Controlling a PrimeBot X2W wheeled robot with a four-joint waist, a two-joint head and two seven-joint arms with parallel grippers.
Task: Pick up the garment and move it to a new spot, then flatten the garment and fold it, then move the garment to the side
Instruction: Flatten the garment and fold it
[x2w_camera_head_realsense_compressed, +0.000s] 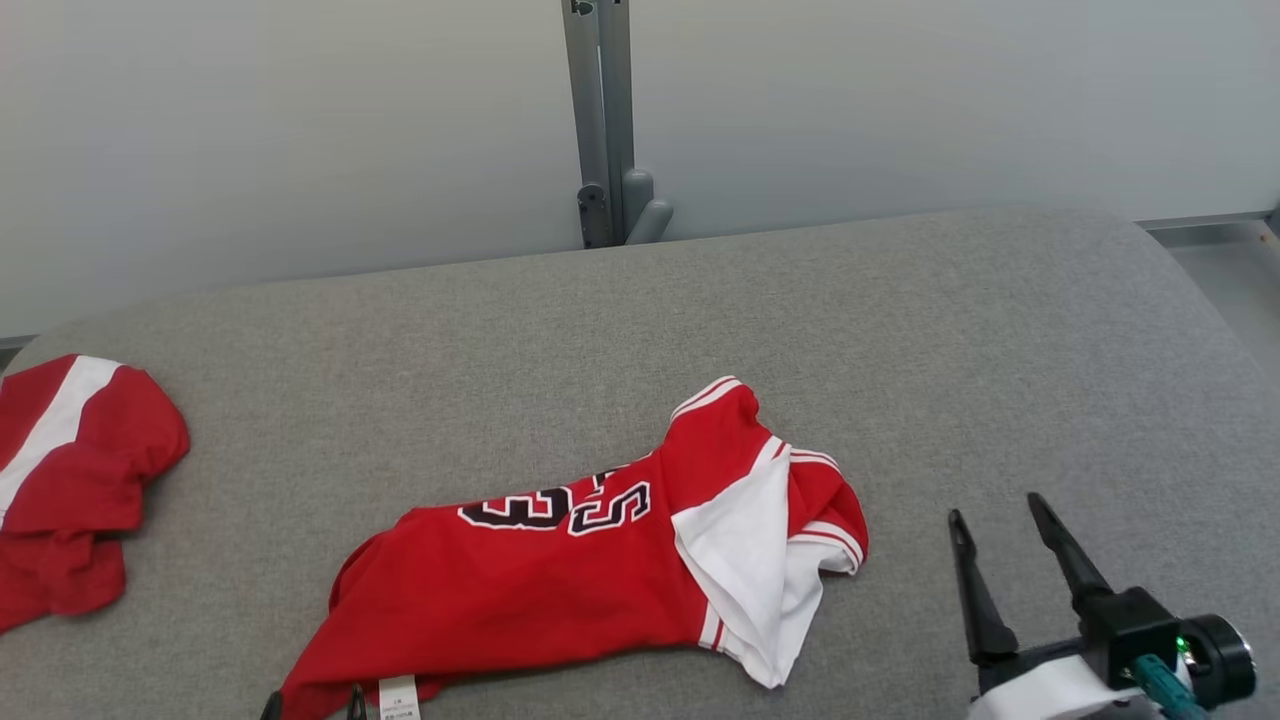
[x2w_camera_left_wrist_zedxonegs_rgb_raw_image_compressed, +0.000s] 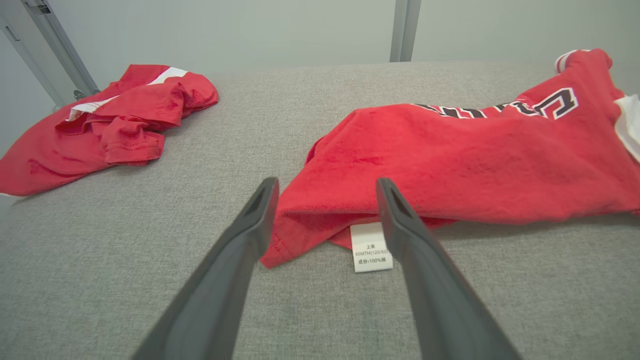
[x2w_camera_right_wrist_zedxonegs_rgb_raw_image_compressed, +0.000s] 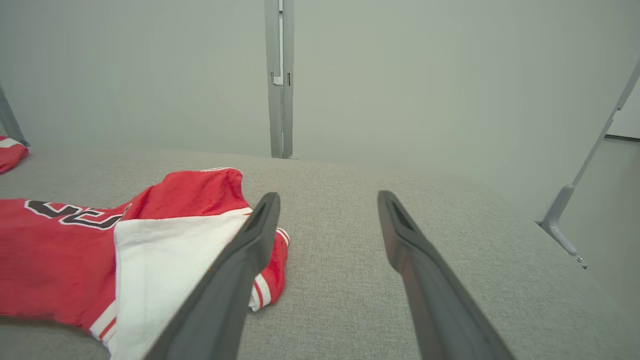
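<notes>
**Head view.** The red jersey, crumpled, with black-and-white lettering and a white side panel, lay at lower centre of the frame on the grey fabric-covered surface. A second red garment lay bunched at the left edge, well apart from it. The right gripper stood at lower right, fingers spread and empty, near the jersey's white end but clear of it. A grey post rose at top centre.

**Left wrist view.** The left gripper pointed at the jersey's near hem at centre frame. Its fingers were apart and held nothing, flanking the hem corner and the white care label. Whether the tips touched cloth could not be told.

**Right wrist view.** The right gripper's fingers were apart. The finger nearer frame left overlapped the striped sleeve cuff, and bare surface lay between the two.

**Step in hand.** This was judged to be the approach for the first pick-up, with no grasp yet made. The next move would call for the left fingers to lower onto the hem and close on a full fold of the limp cloth. The right gripper would need to shift toward the cuff.
</notes>
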